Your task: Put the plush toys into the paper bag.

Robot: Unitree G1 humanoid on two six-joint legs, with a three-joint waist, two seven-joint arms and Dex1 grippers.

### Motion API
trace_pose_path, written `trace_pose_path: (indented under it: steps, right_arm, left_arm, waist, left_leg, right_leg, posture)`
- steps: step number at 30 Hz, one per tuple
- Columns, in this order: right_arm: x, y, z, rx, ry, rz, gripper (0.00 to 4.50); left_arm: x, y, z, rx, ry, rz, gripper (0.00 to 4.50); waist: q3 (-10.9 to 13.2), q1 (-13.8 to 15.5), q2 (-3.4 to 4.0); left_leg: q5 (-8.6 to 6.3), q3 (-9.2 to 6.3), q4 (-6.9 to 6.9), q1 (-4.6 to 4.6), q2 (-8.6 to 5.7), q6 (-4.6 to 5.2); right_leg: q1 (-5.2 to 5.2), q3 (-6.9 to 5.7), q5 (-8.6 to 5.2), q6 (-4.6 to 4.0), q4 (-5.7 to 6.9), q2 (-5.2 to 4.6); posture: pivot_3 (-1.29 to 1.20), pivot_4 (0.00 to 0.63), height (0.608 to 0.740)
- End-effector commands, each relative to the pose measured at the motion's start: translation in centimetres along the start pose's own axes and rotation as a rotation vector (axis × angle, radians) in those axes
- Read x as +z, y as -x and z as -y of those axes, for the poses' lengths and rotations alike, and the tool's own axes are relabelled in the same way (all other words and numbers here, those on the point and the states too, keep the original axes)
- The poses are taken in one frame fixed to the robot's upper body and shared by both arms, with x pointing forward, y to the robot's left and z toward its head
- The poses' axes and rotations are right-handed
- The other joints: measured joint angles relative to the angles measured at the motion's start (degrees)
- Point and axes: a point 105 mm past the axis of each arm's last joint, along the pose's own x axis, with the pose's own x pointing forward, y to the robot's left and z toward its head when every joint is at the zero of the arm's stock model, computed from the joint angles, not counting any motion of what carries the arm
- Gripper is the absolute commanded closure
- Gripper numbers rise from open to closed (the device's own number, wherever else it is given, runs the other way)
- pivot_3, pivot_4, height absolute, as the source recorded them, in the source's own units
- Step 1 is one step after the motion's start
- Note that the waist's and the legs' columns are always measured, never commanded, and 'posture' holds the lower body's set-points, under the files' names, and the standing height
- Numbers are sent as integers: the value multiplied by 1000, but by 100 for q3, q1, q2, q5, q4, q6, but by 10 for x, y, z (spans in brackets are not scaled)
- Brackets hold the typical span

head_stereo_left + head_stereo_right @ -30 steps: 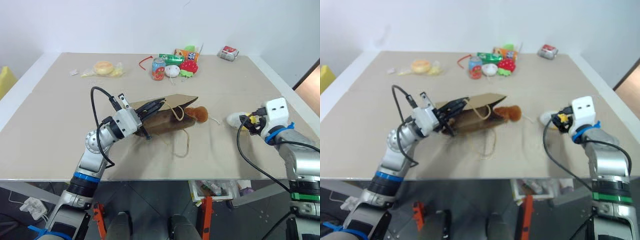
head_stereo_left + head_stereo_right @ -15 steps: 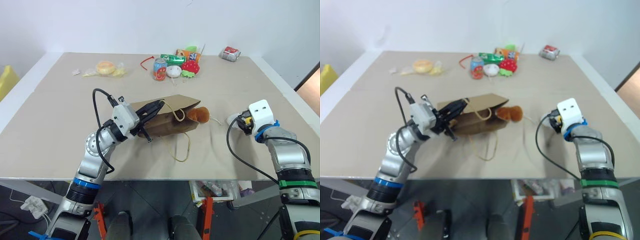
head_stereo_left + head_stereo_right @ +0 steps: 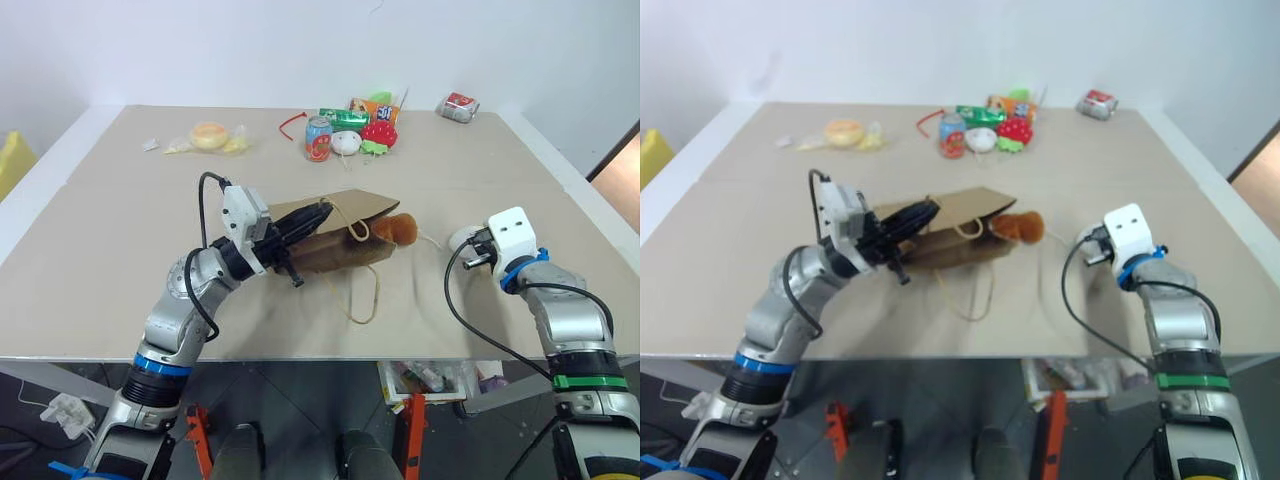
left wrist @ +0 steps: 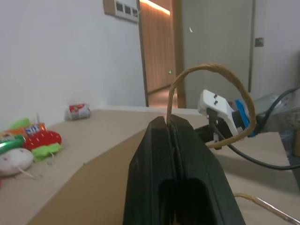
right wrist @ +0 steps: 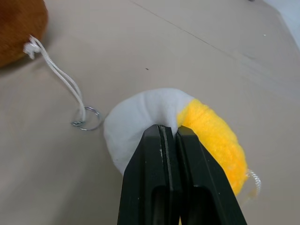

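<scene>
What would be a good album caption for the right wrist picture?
The right gripper pinches the white-and-yellow plush toy on the table, its jaws shut.

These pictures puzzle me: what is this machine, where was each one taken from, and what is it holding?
It is a two-armed humanoid robot. The two wide pictures come from cameras in its head, looking down over its arms at a table. The two close-ups come from a camera on each wrist, looking along that arm's black fingers.

The left gripper is shut on a cord handle of the paper bag, which lies on its side. An orange-brown plush toy sits at the bag's mouth. The right gripper is shut on a white-and-yellow plush toy, pinching it on the table.

At the far edge lie a drink can, a red strawberry toy, a small white round toy, some snack packets and a bagged bun.
</scene>
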Motion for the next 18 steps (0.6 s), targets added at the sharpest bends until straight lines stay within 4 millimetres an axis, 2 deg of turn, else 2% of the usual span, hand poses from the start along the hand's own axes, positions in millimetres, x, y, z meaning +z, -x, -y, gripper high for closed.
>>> trace_pose_path:
  steps: [1,5,8,10,14,18]
  right_arm:
    - [30,15,6,33,-44,129,4467]
    - [67,35,4,113,-118,322,4467]
    - [91,58,-1,229,-184,446,4467]
    - [106,77,-12,359,-204,513,4467]
    - [120,112,-42,610,-183,574,4467]
    - [125,131,-60,748,-201,594,4467]
  left_arm:
    - [9,0,3,-3,87,-3,4500]
    - [15,-3,-6,43,133,11,4500]
    - [20,-4,-11,67,160,25,4500]
    - [21,-4,-12,69,165,24,4500]
    - [22,-6,-11,62,169,21,4500]
    - [25,-8,-10,46,160,27,4500]
  waist:
    - [0,0,0]
    - [0,0,1]
    - [2,-3,2]
    - [3,2,3]
    - [4,4,3]
    - [5,7,2]
  left_leg:
    - [0,0,0,1,0,0]
    - [0,0,-1,0,0,0]
    - [0,0,-1,-1,0,0]
    - [0,-2,-1,-1,0,0]
    - [0,-6,-1,-3,0,0]
    - [-2,-9,-3,-5,0,-1]
  right_leg:
    - [0,0,0,0,0,0]
    - [-1,0,-1,1,0,1]
    - [-2,1,-1,2,0,1]
    - [-2,0,-1,2,0,1]
    - [0,-1,-3,4,0,2]
    - [0,-2,-10,4,0,1]
  posture:
    - [0,150,740]
    - [0,150,740]
    - [0,150,740]
    - [0,150,740]
    - [0,150,740]
    - [0,150,740]
